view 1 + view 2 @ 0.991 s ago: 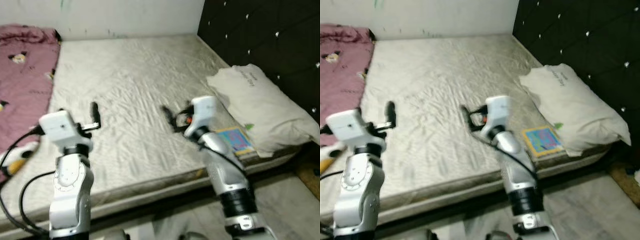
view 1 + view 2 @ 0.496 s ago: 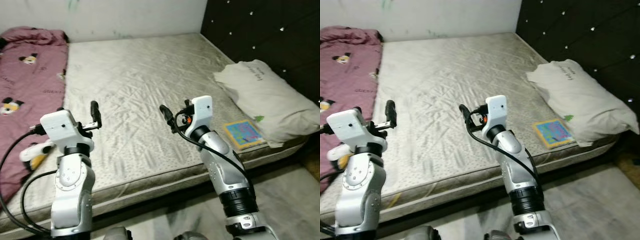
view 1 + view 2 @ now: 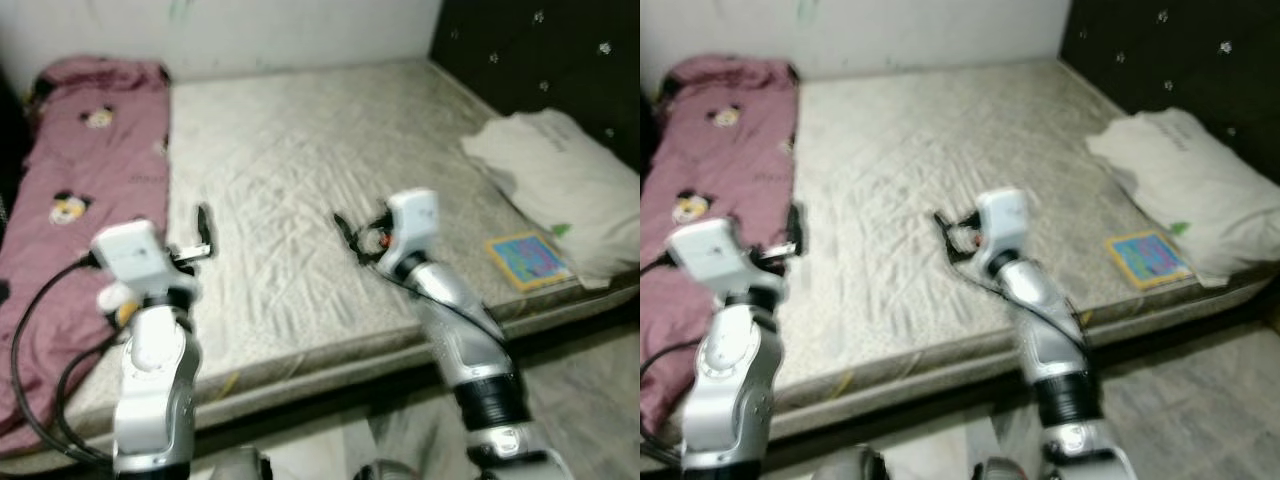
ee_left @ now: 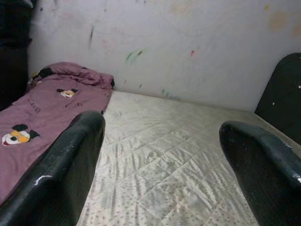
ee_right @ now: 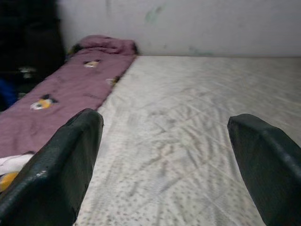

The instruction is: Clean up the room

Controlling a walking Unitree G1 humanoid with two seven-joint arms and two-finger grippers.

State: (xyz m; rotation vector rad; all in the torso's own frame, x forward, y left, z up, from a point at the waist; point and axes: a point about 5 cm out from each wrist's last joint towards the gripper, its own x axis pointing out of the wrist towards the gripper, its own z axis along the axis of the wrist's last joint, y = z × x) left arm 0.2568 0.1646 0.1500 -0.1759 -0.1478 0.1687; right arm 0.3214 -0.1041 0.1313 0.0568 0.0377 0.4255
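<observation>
Left gripper [image 4: 160, 155] and right gripper [image 5: 164, 155] — both spread wide, empty — above mattress [image 3: 300, 150] near edge, pink cartoon-print blanket [image 3: 80, 200] along left edge, pillow [image 3: 560, 180] and colourful book [image 3: 527, 258] at right corner

Both head views are softly motion-blurred throughout under even, flat indoor light. The wrist views are sharper, though the close black fingers [image 4: 66, 174] are out of focus and the left frame edges fall into shadow.

Mattress [image 3: 300, 150] pale grey, quilted; blanket [image 3: 90, 170] pink (cartoon-mouse print); my fingers [image 4: 61, 174] black; booklet [image 3: 527, 258] multicoloured.
</observation>
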